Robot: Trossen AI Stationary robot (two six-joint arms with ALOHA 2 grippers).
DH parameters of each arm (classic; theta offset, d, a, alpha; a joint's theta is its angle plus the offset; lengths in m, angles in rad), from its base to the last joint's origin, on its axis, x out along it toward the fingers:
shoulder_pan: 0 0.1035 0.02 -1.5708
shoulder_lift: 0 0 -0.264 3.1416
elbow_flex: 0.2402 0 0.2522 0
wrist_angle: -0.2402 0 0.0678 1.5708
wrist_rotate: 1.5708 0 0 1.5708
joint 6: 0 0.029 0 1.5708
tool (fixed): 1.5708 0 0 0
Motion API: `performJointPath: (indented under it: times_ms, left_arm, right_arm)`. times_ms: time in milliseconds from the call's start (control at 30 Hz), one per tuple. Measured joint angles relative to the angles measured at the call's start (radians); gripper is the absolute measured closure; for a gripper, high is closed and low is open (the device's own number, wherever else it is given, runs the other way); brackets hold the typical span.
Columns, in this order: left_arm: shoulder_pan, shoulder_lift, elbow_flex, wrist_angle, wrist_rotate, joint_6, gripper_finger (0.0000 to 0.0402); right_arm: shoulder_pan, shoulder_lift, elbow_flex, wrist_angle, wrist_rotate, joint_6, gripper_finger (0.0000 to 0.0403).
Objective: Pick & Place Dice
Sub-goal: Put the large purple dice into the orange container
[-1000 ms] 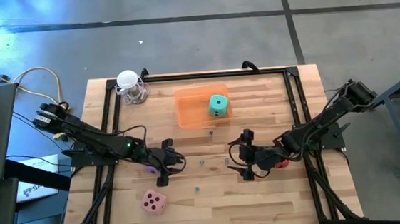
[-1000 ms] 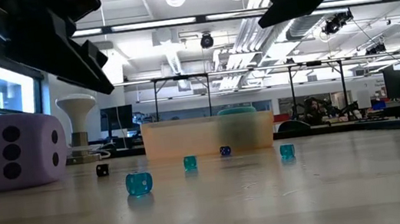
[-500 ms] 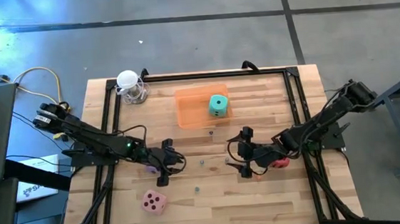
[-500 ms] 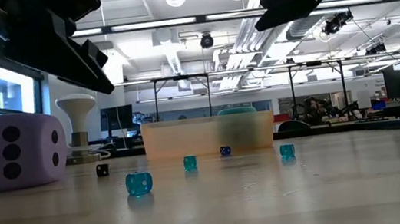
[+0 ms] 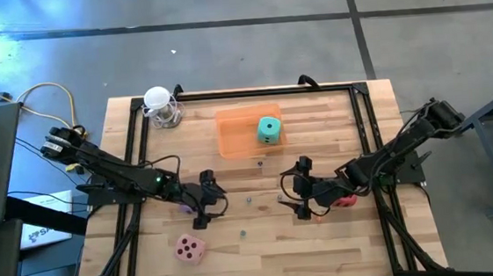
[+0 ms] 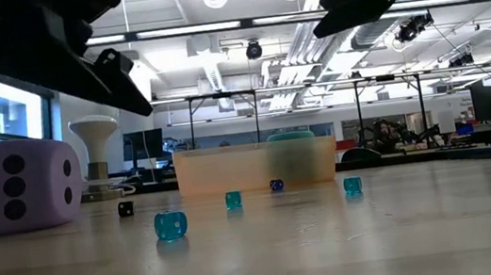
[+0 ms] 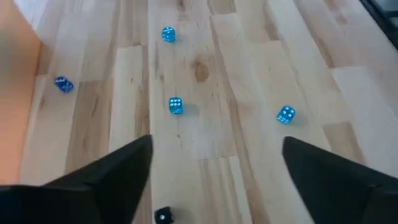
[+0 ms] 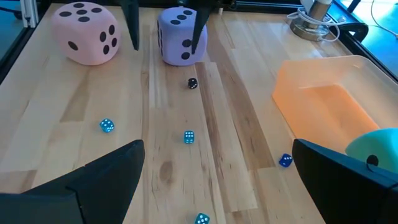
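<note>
Looking down on the wooden table (image 5: 360, 235), both dark arms reach in toward the middle. The left pincer (image 5: 208, 199) is doing the work. Its two fingers are spread wide and squeeze nothing. The right pincer (image 5: 294, 190) waits across from it, facing it, and its fingers are spread wide too.

The orange tray (image 5: 233, 135) lies past both pincers, nearer the right one. The teal die (image 5: 269, 129) already sits inside it.

The purple die (image 5: 186, 208) is right at the left pincer, tucked just behind and under its fingers. In the right wrist view one finger stands on each side of it. The pink die (image 5: 189, 247) is near the left pincer, off to one side. The red die (image 5: 348, 201) lies behind the right pincer, under that arm.

I think the purple die is the one being worked on now. Next, the left pincer would need to close on its two flat sides, lift it, and carry it over to the tray.

The purple die sits flat. It is a cube, so no side is longer than another. Its six-dot face points toward the low camera.

Some tiny blue dice (image 7: 176, 106) lie on the wood in front of the left pincer.
</note>
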Motion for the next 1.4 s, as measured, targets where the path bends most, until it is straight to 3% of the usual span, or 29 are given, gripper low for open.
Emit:
performJointPath:
  times_ms: [133,467,667,1033,1133,1400]
  left_arm:
    - [-0.001,0.0,0.0,0.009,0.099,0.008,0.0008]
    - [0.0,0.0,0.0,0.02,0.09,0.142,0.0003]
    - [0.0,0.0,0.0,0.021,0.079,0.064,0.0003]
    - [-0.03,0.023,0.0,0.024,-0.108,0.008,0.0002]
    - [-0.04,0.004,0.0,0.008,-0.105,0.036,0.0002]
    - [-0.038,-0.15,0.004,-0.209,-0.022,-0.119,0.0002]
  right_arm:
    - [0.0,0.0,0.001,0.0,0.0,0.0,0.0003]
    - [0.0,0.0,0.001,0.0,0.0,-0.002,0.0003]
    - [0.0,0.0,0.001,0.0,0.0,-0.003,0.0003]
    - [0.0,0.0,0.001,-0.001,0.0,-0.003,0.0003]
    - [0.0,0.0,0.001,-0.001,0.0,-0.003,0.0003]
    - [0.0,0.0,0.001,-0.006,0.0,-0.003,0.0003]
